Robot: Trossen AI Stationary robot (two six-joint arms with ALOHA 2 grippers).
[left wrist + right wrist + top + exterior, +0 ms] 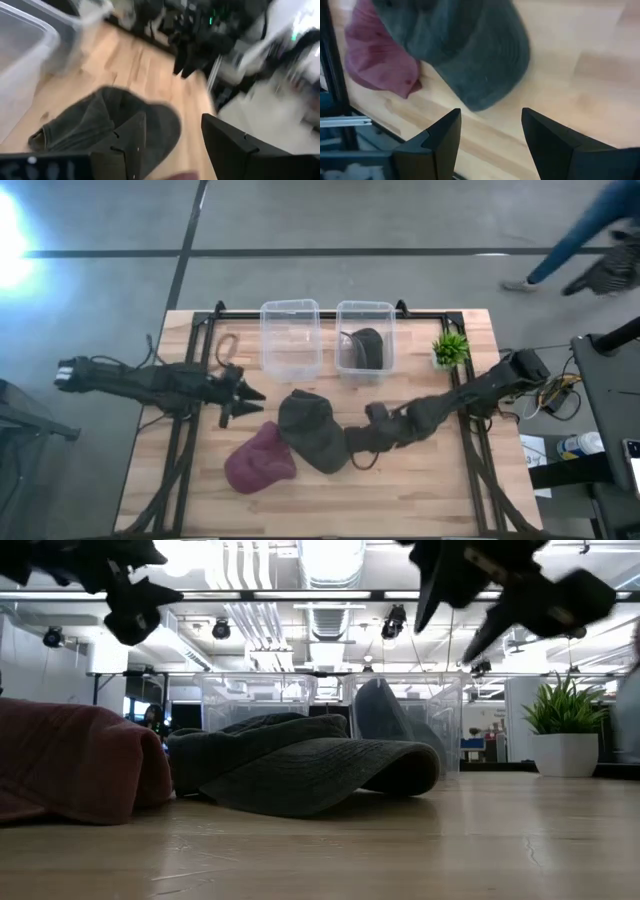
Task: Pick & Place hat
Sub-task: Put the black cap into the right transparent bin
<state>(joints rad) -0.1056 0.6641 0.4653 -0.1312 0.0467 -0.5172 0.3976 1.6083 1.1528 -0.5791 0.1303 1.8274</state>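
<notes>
A dark grey hat (312, 430) lies on the wooden table, its brim flat on the wood (300, 775). A maroon hat (260, 458) lies against its near-left side (70, 760). Another dark hat (368, 347) sits in the right clear bin (365, 310). My left gripper (250, 402) hovers open just left of the grey hat (100, 125), raised off the table (172, 135). My right gripper (358, 448) hangs open above the grey hat's right brim (470, 45), clear of it (491, 120); the maroon hat (375, 55) shows beyond.
An empty clear bin (290, 338) stands left of the filled one at the table's far edge. A small potted plant (450, 348) stands at the far right. A loop of cord (228, 345) lies far left. Bare wood lies near and right (420, 480). A person walks beyond (590, 240).
</notes>
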